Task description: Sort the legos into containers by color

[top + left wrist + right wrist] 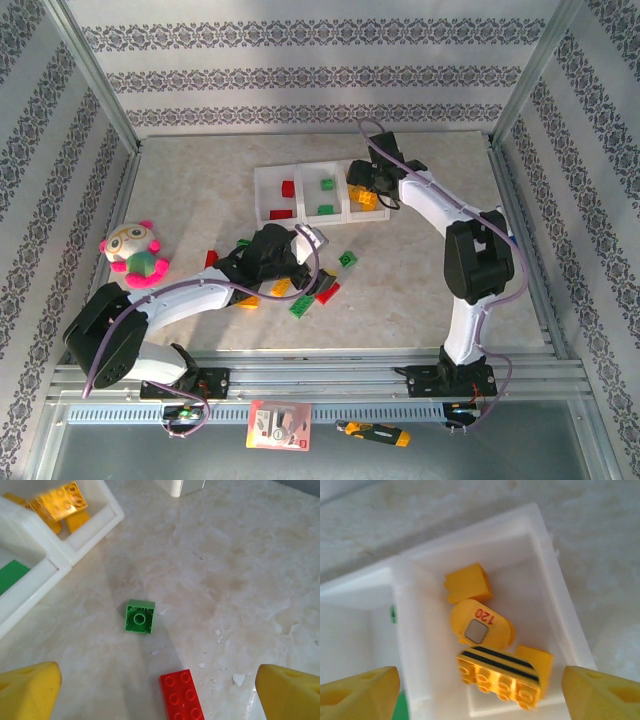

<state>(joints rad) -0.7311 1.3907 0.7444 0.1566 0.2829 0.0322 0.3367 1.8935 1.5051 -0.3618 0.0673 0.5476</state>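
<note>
Right jaws gape empty over the bin (560,600) of yellow bricks (495,672); left jaws gape empty over a green brick (139,616) to grab.

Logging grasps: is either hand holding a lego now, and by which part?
Nothing is held. The left hand and the right hand are both open, gripping no lego.

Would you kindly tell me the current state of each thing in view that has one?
left tool, open, empty.
right tool, open, above the end bin.
end bin, holding yellow bricks.
green brick, loose on the table, unsorted.
red brick, studs up, loose on the table.
</note>
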